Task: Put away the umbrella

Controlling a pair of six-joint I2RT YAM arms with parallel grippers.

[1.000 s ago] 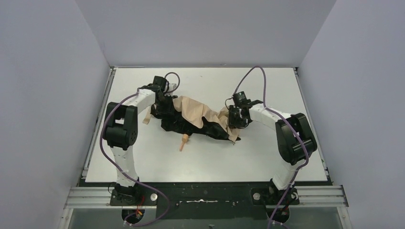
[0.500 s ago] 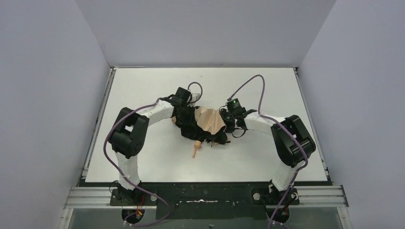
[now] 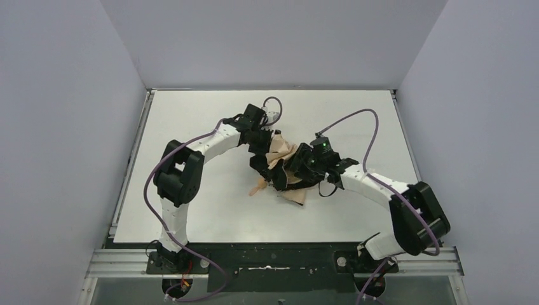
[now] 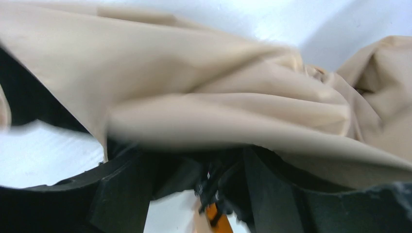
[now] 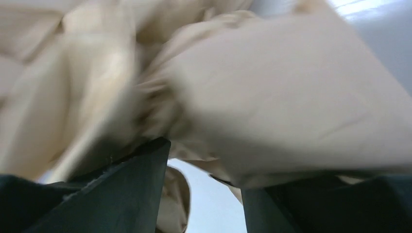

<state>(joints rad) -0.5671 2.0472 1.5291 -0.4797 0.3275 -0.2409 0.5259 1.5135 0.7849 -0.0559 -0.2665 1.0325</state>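
The left claw (image 3: 262,157) reaches into the umbrella (image 3: 279,151) from the upper left, near the frame's centre. In its wrist view its fingers (image 4: 121,194) stand apart with the umbrella's black and tan folds bunched between them; whether they grip, I cannot tell. The right claw (image 3: 295,171) meets the bundle from the lower right, its fingers (image 5: 121,194) about half open and holding nothing, folds draped over their tips. The umbrella lies crumpled on the table (image 3: 191,210) between both claws, handle (image 3: 257,188) poking out lower left

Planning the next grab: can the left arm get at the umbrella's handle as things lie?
Probably yes. The handle sticks out uncovered on the near left side of the bunched umbrella. The left hand sits just beyond it, up against the cloth, with black folds between them.
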